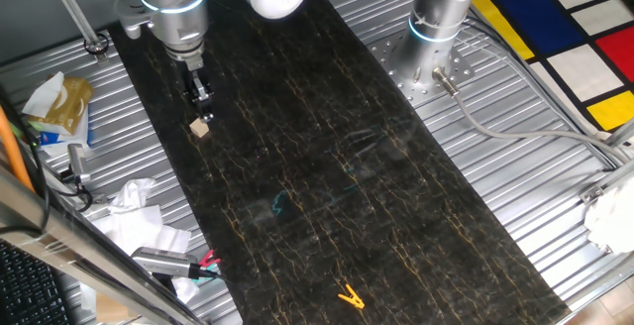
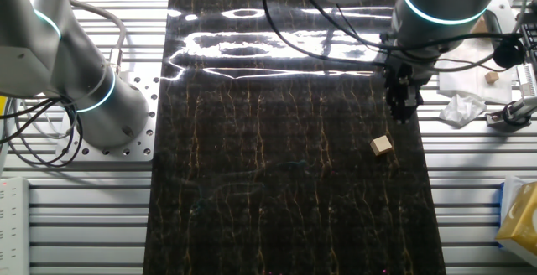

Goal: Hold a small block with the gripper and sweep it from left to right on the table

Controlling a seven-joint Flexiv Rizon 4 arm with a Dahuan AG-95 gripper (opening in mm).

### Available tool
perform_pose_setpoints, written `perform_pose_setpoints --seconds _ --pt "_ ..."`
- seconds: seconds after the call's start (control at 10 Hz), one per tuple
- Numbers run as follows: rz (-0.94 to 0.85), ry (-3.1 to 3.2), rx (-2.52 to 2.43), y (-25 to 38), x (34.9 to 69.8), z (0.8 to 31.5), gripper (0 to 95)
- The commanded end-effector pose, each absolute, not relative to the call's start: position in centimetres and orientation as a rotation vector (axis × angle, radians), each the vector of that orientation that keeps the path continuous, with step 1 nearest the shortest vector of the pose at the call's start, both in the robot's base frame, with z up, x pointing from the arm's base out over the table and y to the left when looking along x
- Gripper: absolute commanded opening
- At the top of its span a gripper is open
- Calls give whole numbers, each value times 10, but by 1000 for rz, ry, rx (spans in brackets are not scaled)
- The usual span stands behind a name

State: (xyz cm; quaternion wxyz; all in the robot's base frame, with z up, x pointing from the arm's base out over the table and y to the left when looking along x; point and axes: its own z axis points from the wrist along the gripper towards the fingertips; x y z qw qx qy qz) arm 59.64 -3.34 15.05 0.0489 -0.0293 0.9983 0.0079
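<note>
One fixed view showed the tiny pale tan wooden cube (image 1: 201,128) lying free on the long black gold-veined counter (image 1: 327,166), just beside the narrow black two-finger end effector (image 1: 202,98), which gripped nothing; its opening I couldn't judge. The cube looked light, rigid, easily nudged; pinching opposite flat faces seemed best.

On the table (image 1: 327,166), the small block (image 1: 201,128) lies near the edge, at five o'clock of the gripper (image 1: 201,95); a clip (image 1: 350,297) lies well apart.
</note>
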Motion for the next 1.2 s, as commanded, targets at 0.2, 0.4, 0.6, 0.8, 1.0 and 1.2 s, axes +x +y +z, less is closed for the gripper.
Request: perform_pose_setpoints --seconds 0.2,0.4,0.6,0.8,1.0,1.2 --pt "21 3045 -88 -33 599 149 570" --pt "21 3046 -85 -33 602 146 570" --pt "22 3057 -94 -34 604 144 570" --pt "22 3060 -101 -35 606 142 570" --pt "21 3063 -106 -36 608 139 570" --pt "20 3064 -107 -36 611 136 570"
